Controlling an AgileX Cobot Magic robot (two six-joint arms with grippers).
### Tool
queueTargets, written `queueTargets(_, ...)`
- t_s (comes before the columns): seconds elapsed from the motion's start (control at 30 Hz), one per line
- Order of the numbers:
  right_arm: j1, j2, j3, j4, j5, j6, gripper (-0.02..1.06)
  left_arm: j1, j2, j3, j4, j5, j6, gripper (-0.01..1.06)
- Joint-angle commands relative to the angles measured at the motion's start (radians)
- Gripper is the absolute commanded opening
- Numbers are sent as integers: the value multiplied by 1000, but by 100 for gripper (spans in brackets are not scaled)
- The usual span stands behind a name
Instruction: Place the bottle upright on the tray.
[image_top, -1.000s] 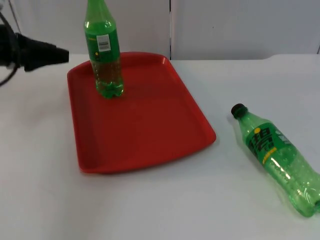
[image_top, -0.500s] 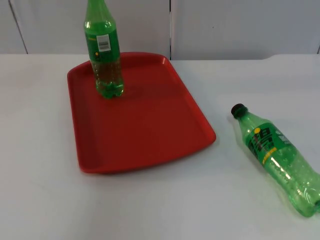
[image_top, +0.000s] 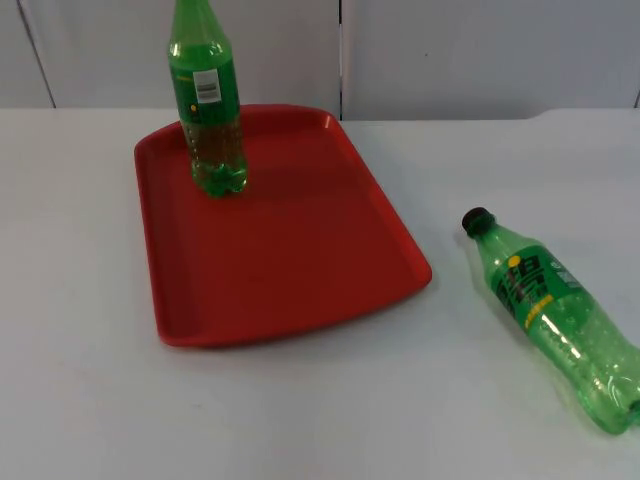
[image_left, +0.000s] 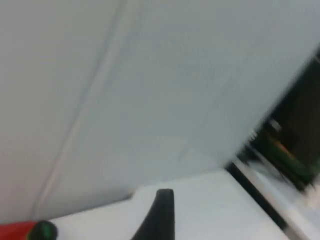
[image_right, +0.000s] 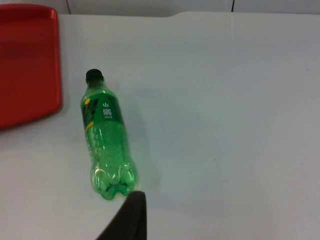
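A green bottle (image_top: 207, 110) stands upright near the far left corner of the red tray (image_top: 300, 260). A second green bottle (image_top: 550, 315) with a black cap lies on its side on the white table, right of the tray, cap pointing toward the tray. My right gripper (image_right: 131, 215) hovers in front of the base of this lying bottle (image_right: 106, 137), apart from it, with the tray's edge (image_right: 27, 60) beyond. My left gripper (image_left: 160, 215) is raised and faces the partition wall; the upright bottle's top (image_left: 44, 231) and a bit of tray (image_left: 15, 231) show beside it.
The grey partition wall (image_top: 450, 55) closes the table at the back. White table top (image_top: 300, 420) stretches in front of the tray and between the tray and the lying bottle.
One second ago the left arm reached in beside the upright bottle; it has since drawn back out of the top view. Bottles and tray have not moved.
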Motion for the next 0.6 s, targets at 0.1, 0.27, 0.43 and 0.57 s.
queueTargets(0.1,-11,-3,-1,2,-7,-8,105,34,-160,71,26,173,-149,83)
queueTargets(0.27,-11,-3,-1,2,-7,-8,105,34,-273,154,26,256,-156,83)
queueTargets(0.43,-11,-3,-1,2,-7,-8,105,34,-379,211,26,419,-13,83)
queueTargets(0.57,-11,-3,-1,2,-7,-8,105,34,-473,216,26,718,202,83)
